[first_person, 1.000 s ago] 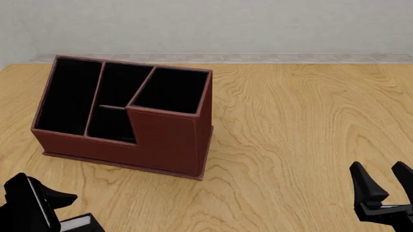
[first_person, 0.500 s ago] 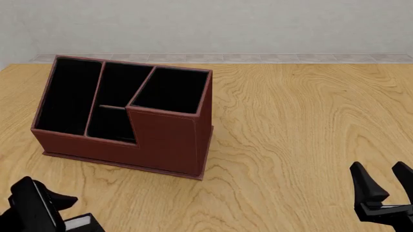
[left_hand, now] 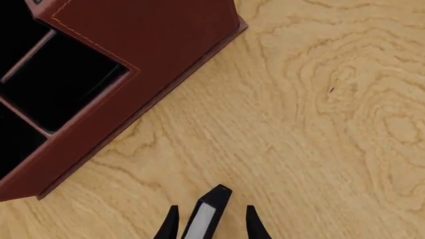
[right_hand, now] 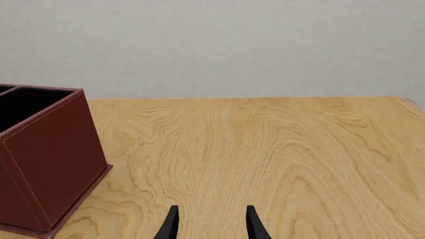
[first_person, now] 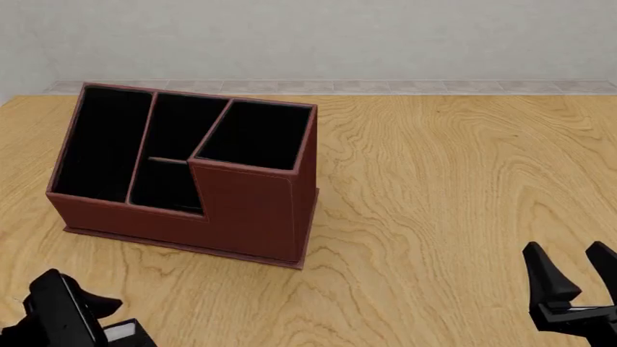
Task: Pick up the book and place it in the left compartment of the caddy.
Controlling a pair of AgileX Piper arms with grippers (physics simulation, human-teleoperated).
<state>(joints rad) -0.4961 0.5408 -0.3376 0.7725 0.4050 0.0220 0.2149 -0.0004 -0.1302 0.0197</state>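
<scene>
Book (left_hand: 206, 215): black cover, white page edge showing, lying between the two fingers of the left gripper (left_hand: 208, 224) near the front left corner of the table (first_person: 453, 202). In the left wrist view a narrow gap shows on each side between the fingers and the covers, so the jaws stand partly open around the book; whether they touch it lower down cannot be told. In the front view only a corner of the book (first_person: 123, 332) shows at the bottom edge, just beside the left gripper (first_person: 68, 318).

Caddy (first_person: 251, 210): reddish-brown box with black lining, standing upright on the table, set at a slight angle, well apart from the book. Left compartment (first_person: 101, 144): long narrow slot along the low end, dark inside, nothing seen in it. The two short middle slots (first_person: 178, 155) and the tall square slot (first_person: 256, 134) also show only black lining. The stepped front wall is closed and intact.

Right gripper (first_person: 574, 289): low at the front right of the table, well apart from the caddy. Its fingers stand apart with bare wood visible between them in the right wrist view; it holds nothing.
</scene>
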